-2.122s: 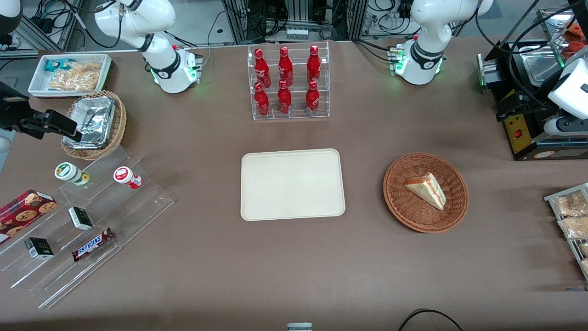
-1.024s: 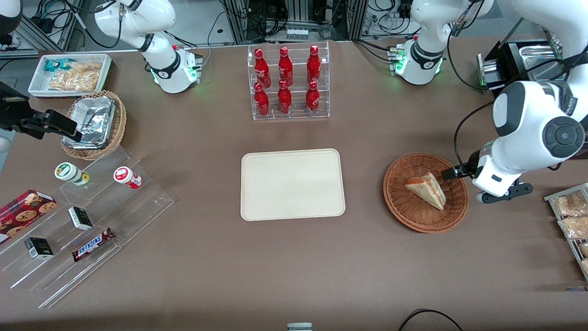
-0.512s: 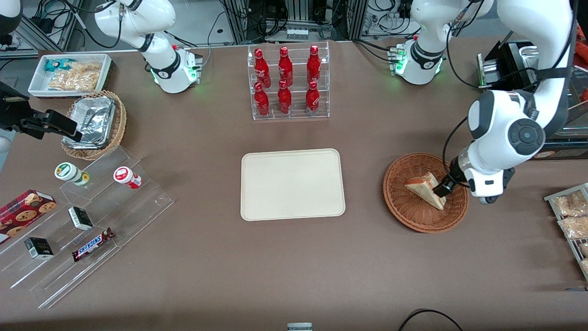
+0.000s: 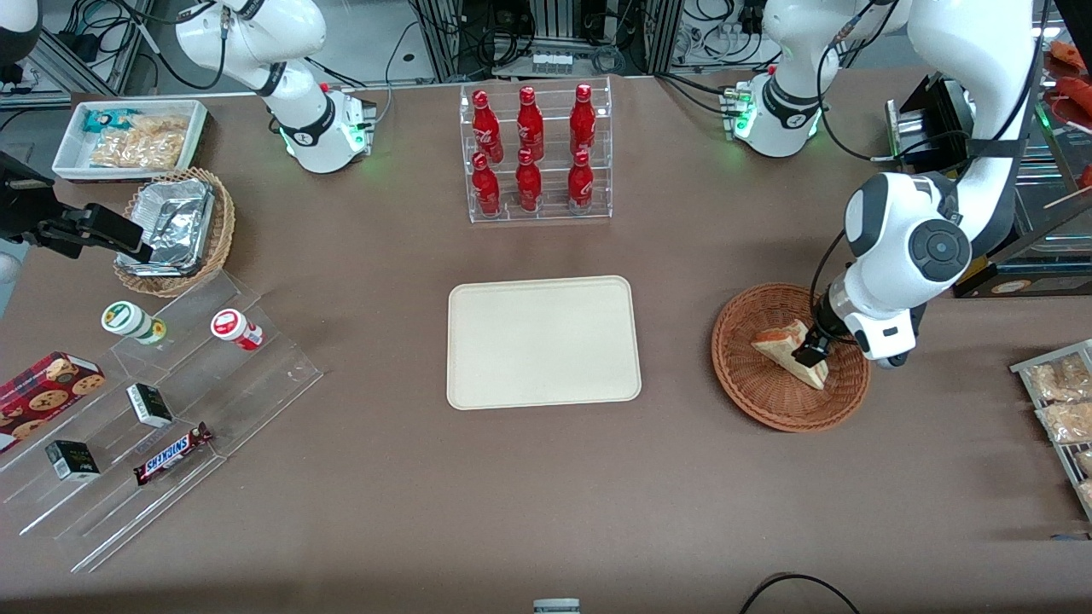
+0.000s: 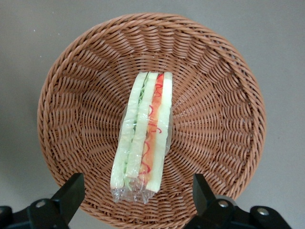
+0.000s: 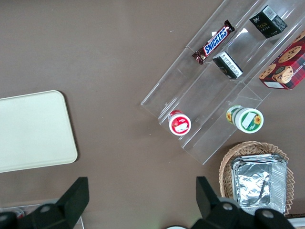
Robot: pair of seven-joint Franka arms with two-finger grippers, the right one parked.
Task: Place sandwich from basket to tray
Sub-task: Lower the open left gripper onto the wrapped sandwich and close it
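1. Sandwich [image 5: 143,138] is lying on its side in the basket [image 5: 71,95], and the end effector [image 4: 810,351] is hovering right above it with fingers [image 5: 71,193] spread wide, one on each side of the wedge.
2. Its clear wrap is looking slippery, so a closing grip may be squeezing the soft bread or letting it slide out.
3. One finger could still catch the woven weave, dragging the light basket across the bench [image 4: 546,495].
4. Carrying it to the tray [image 4: 543,341], well apart toward the parked arm's end, risks a drop midway.
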